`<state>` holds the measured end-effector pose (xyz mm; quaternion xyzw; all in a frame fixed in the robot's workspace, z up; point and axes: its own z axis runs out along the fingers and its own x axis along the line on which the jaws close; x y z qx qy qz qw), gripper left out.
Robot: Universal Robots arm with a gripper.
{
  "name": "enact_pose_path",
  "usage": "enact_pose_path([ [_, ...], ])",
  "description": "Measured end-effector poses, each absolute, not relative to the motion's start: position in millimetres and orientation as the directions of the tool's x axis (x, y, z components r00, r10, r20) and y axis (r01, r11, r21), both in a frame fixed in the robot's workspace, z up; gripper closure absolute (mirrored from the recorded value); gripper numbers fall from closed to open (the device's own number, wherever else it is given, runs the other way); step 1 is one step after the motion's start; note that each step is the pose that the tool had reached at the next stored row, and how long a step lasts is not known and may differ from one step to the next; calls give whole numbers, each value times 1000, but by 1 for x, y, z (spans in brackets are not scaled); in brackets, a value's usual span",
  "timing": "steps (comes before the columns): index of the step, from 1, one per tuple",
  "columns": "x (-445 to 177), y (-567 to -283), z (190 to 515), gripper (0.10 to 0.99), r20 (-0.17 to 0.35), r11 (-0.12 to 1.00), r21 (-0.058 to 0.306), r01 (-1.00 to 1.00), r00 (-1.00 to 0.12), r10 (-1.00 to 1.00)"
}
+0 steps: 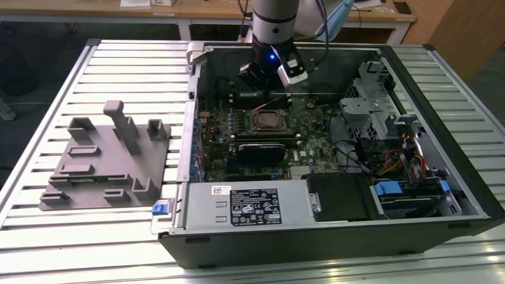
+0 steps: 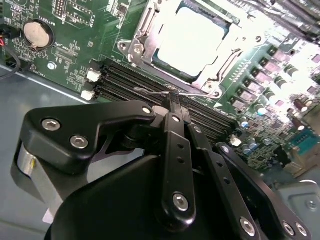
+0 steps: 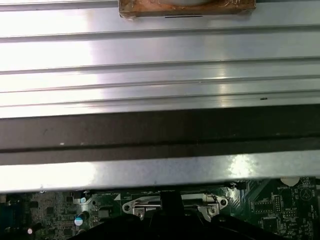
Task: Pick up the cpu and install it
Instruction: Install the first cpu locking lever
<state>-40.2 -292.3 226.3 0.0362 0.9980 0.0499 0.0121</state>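
Exterior view: one ribbed silver metal desk [image 1: 47, 112] carries one open black computer case [image 1: 332, 242] and one grey moulded fixture [image 1: 103, 160]; wooden desks stand behind. Second wrist view: one silvery square cpu [image 2: 187, 40] sits in the metal-framed socket [image 2: 137, 47], beyond the black gripper [image 2: 172, 100], fingers together.

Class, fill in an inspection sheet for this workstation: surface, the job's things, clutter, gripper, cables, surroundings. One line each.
Surface: ribbed metal table carrying an open computer case.
Job's things: cpu lying in the socket, silvery top showing; retention frame around it.
Clutter: grey fixture block on the table, at the exterior view's left of the case.
Gripper: gripper above the memory slots beside the socket, holding nothing visible.
Cables: coloured wires near the drive bays.
Surroundings: wooden desks behind.
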Motion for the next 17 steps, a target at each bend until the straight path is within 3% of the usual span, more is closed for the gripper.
enact_pose_path([
  [17,-28,-289,221,980,-21,992,100,71,-997,74],
])
